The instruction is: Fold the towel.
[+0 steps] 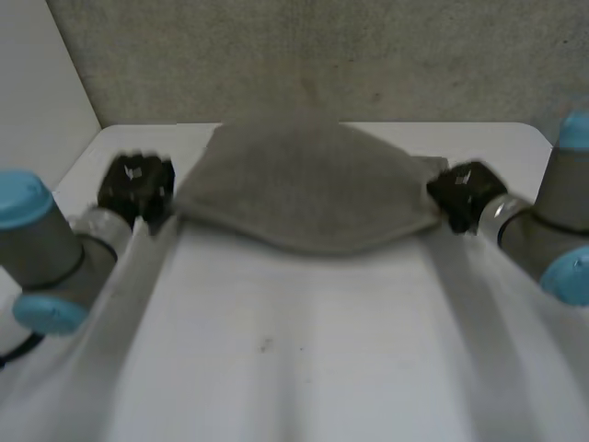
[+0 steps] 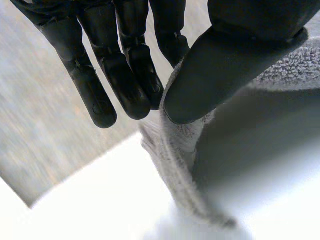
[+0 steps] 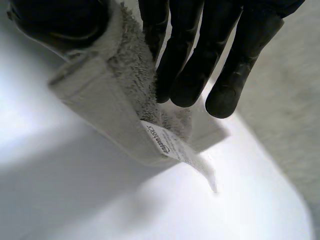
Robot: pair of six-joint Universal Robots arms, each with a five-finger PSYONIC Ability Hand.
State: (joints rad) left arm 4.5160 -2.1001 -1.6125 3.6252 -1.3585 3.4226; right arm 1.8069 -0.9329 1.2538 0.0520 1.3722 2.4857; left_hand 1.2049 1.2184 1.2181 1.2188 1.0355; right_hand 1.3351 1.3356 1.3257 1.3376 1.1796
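Note:
A grey towel [image 1: 308,193] hangs stretched between my two hands above the far half of the white table [image 1: 304,350], its lower edge sagging in a curve. My left hand [image 1: 136,187] holds the towel's left corner. In the left wrist view the thumb [image 2: 220,70] pinches the towel's edge [image 2: 172,150] against the fingers [image 2: 125,75]. My right hand [image 1: 465,195] holds the right corner. In the right wrist view the fingers [image 3: 200,60] press the folded towel edge [image 3: 115,110] against the thumb, and a white label [image 3: 177,150] hangs from it.
A grey wall [image 1: 304,55] rises just behind the table's far edge. A white panel [image 1: 37,83] stands at the far left. Both grey arms [image 1: 55,258] reach in along the table's sides.

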